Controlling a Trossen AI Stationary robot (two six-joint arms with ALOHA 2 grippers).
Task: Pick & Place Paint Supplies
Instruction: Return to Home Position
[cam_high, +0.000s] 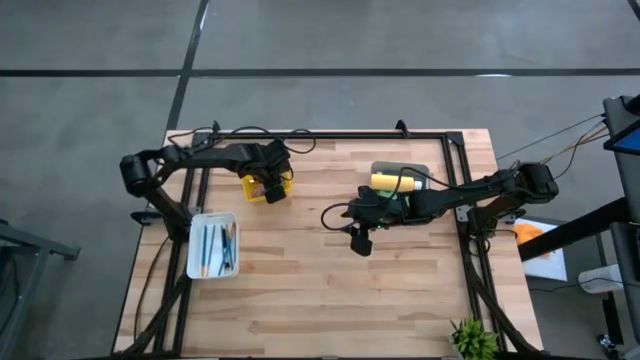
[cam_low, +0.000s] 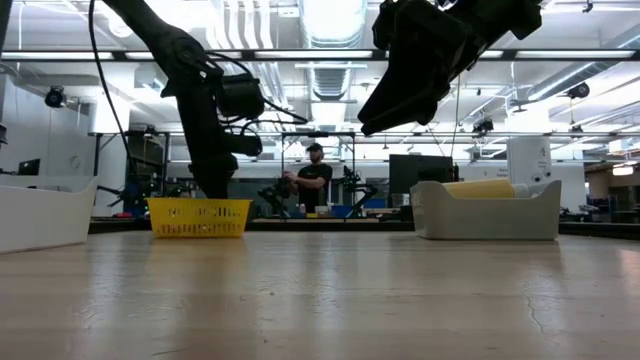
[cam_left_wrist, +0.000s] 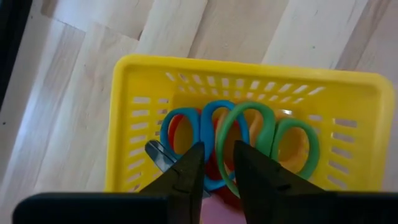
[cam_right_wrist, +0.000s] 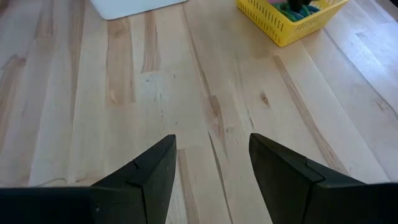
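My left gripper (cam_high: 272, 190) points down into a yellow basket (cam_high: 266, 187) at the table's far left. Its fingers (cam_left_wrist: 219, 152) are a little apart over scissors with blue (cam_left_wrist: 186, 127), green (cam_left_wrist: 273, 134) and red handles lying in the basket (cam_left_wrist: 143, 81). My right gripper (cam_high: 360, 243) hangs open above bare wood at mid-table, with nothing between its fingers (cam_right_wrist: 211, 140). A yellow paint bottle (cam_high: 395, 181) lies in a grey tray (cam_high: 412, 169) at the far right, with something green (cam_high: 404, 197) beside it under my right arm. Thin brushes and pens (cam_high: 222, 247) lie in a white tray (cam_high: 196, 262) at the left. My left gripper's fingertips come from above and stand right over the scissors' handles (cam_left_wrist: 214, 134) in the basket. Whether they touch them I cannot tell.
Bare wooden table (cam_high: 300, 300) lies between the trays and along the near side. A small green plant (cam_high: 472, 338) stands at the near right corner. Cables run along the far edge. In the low view a person (cam_low: 315, 175) stands in the room beyond the table.
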